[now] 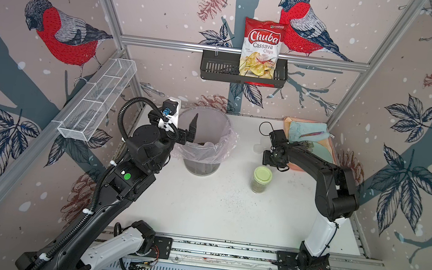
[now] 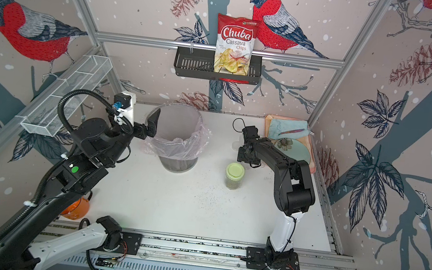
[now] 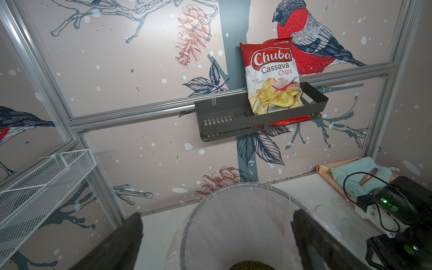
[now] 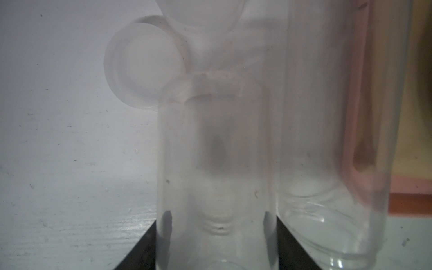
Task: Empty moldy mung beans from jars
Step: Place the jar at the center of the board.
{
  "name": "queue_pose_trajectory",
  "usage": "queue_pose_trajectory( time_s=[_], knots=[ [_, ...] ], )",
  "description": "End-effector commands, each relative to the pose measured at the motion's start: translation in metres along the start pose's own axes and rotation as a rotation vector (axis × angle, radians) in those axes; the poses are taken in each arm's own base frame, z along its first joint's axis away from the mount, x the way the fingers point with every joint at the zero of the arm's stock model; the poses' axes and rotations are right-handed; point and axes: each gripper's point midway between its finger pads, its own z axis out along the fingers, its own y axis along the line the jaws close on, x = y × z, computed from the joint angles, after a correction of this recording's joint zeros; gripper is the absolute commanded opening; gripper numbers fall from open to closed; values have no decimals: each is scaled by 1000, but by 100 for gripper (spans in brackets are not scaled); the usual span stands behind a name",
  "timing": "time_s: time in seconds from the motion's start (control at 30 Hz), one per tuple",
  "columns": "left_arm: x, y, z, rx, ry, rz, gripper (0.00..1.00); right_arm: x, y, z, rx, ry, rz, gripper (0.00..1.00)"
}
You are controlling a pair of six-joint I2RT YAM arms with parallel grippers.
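the walls [image 1: 169, 7] were pale pink-beige, printed with red-breasted grey birds, blue-grey branches, navy leaves, rust pinecones and white flecks. the chip bag [image 1: 261, 48] was red and white, with yellow chips pictured on it. the basket [image 1: 218, 68] was black and the wire rack [image 1: 97, 100] white. the bench [image 1: 198, 218] was white, dusted with black specks [image 1: 231, 200]. the bin [image 1: 200, 167] had a pinkish bag [image 1: 227, 145]; the mung beans [image 3: 252, 265] in it were olive-green. one jar [image 1: 259, 185] had a pale green lid [image 1: 263, 173]. the tray [image 1: 286, 120] was pink and the cloth [image 1: 306, 132] pale blue.
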Motion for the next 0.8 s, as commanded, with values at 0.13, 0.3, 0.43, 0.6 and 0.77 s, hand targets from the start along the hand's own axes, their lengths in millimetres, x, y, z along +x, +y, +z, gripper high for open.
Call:
queue_pose_trajectory(
  time_s=[0.13,0.3,0.43,0.6,0.77],
  knots=[
    [-12,3,-5,-8,-47,-10,97,-3,4,5,-4,13,-5,72],
    [-13,7,-8,-22,-52,-7,97,-6,4,1,5,6,-13,77],
    [-15,8,-9,-25,-56,-5,97,-11,4,-10,3,-18,-13,79],
    [-13,6,-9,-15,-54,-8,97,-20,4,-25,10,-49,-14,79],
    [-15,7,-7,-21,-44,-18,97,-33,8,-47,3,-96,-14,79]
  ],
)
